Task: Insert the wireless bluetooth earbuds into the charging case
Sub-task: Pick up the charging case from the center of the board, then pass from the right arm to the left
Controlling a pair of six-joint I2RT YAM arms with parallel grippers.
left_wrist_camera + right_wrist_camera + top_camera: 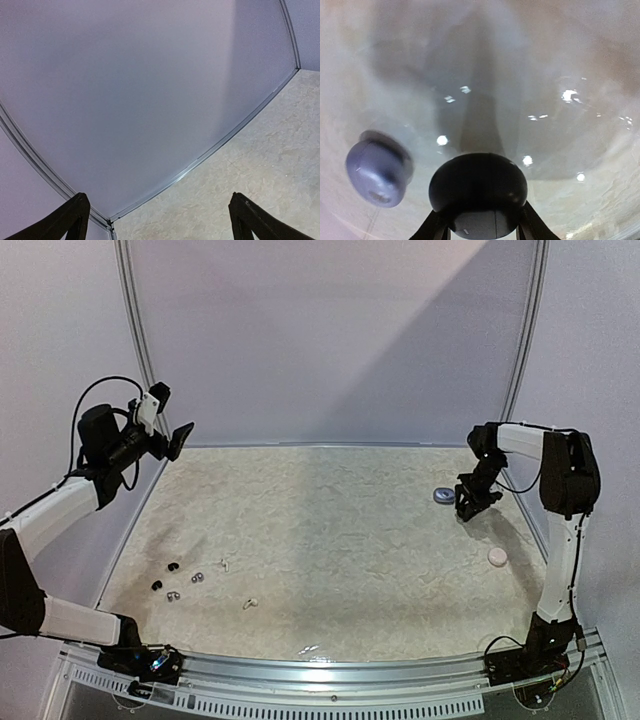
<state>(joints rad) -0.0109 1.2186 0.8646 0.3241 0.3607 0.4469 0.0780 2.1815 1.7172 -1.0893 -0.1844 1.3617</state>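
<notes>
Left arm (58, 508) and right arm (560, 560): white link shells between black joint housings; thin black cables (92, 387) loop at the upper joints; gripper fingers (67, 222) are matte black, tapered.

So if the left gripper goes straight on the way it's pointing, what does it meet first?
Most likely the back wall. The left gripper, open and raised, aims at bare wall above the rail along the table's far edge; nothing shows in between, though the depth is hard to judge.

Right gripper (481, 226) clamps black round case (478, 186); blurred grey-blue case (377, 173) at left.
</notes>
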